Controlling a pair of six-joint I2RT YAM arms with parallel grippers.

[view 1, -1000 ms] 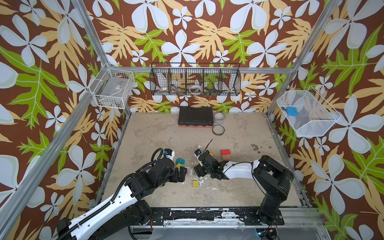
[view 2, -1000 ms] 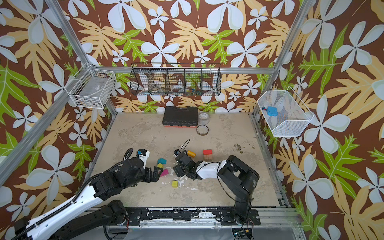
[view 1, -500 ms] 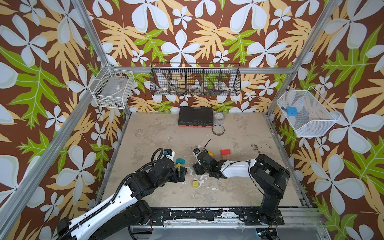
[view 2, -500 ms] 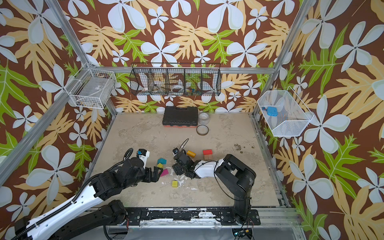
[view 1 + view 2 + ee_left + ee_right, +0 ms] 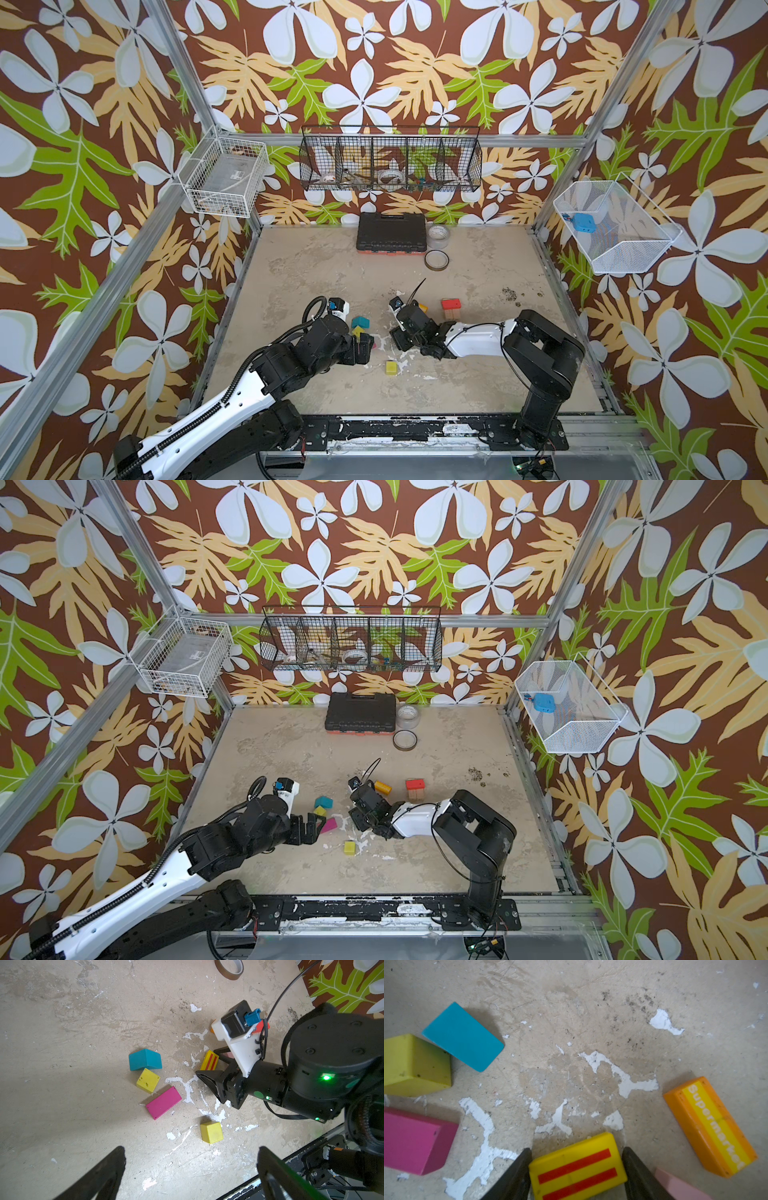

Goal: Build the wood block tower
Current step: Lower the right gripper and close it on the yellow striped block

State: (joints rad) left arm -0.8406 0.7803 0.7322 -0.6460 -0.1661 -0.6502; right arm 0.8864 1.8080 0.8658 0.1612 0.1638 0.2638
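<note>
On the left, the left gripper [image 5: 312, 825] hangs well above the table [image 5: 311, 270] with its fingers spread wide and nothing between them. Just ahead of it lies a cluster: the teal roof block [image 5: 145, 1059], a yellow-green cube [image 5: 148, 1080] touching it, and the magenta block [image 5: 163, 1102] lying flat beside the cube. A second yellow-green cube [image 5: 211, 1132] sits alone nearer the front edge. Right of these, the right gripper [image 5: 575, 1149] straddles the yellow red-striped block [image 5: 577, 1167], a finger close against each side; whether it is actually squeezing cannot be told. The pink block [image 5: 675, 1186] crowds the outside of one finger. Farther right lie the orange Supermarket block [image 5: 710, 1126] and the red block [image 5: 451, 304], which rests on tan planks [image 5: 450, 314]. At the back wall stand a black case [image 5: 391, 232] and two tape rolls [image 5: 436, 260].
</note>
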